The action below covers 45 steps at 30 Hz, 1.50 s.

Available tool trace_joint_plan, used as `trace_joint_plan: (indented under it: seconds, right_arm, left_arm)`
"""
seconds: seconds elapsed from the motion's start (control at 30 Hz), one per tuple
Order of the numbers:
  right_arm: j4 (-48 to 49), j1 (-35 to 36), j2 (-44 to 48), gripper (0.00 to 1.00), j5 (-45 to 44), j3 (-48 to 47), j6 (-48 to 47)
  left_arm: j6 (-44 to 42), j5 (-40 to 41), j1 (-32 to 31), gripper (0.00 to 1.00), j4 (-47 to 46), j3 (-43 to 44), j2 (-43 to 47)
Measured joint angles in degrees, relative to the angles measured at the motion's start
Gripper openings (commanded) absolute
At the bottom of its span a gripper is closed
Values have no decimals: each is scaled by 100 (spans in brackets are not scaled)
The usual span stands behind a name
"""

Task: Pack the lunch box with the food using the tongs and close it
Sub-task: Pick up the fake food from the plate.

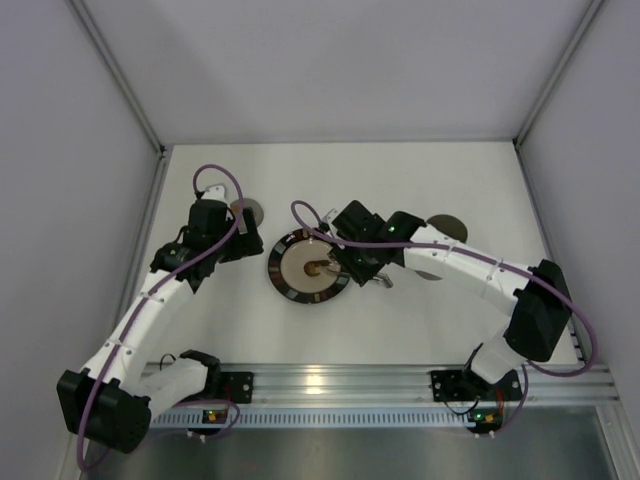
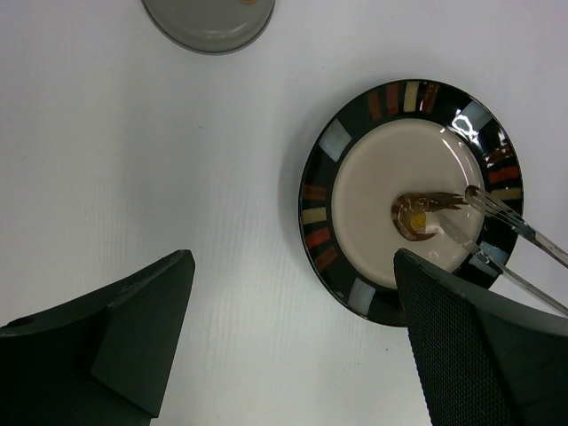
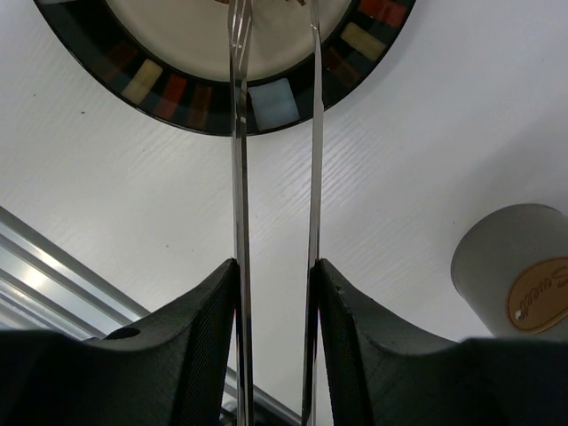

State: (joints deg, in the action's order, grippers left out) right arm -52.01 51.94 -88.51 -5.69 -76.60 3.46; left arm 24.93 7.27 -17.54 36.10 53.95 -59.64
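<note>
The white table [image 1: 400, 320] carries everything, with the right arm [image 1: 480, 270] bent in toward its middle and the left arm [image 1: 150, 310] reaching up its left side. The left gripper [image 2: 291, 262] hangs above bare table just left of the plate [image 2: 321, 191], its fingers spread wide and empty. The right gripper [image 3: 275, 264] is clamped on the tongs [image 3: 238, 177], squeezing their two slim arms from outside. Two grey lunch box parts stand well apart: a labelled grey cylinder [image 3: 506, 253] right of the plate and a grey round piece [image 2: 209, 22] beyond the left gripper (which is body and which is lid I cannot tell). The tong tips meet a brown curled food piece [image 2: 417, 217] on the plate's cream centre.
</note>
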Motion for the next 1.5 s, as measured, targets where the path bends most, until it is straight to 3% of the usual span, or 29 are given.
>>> trace_joint_plan:
  seconds: [0.27,0.67,1.5]
  right_arm:
    - [13,-2,-365,38,2,-313,-146]
    - [7,-2,-391,22,87,-343,-184]
    - [-15,-68,151,15,-170,-337,275]
  left_arm:
    - [-2,0,0,99,0,0,0]
    - [-2,0,0,99,0,0,0]
    - [-2,-2,0,99,0,0,0]
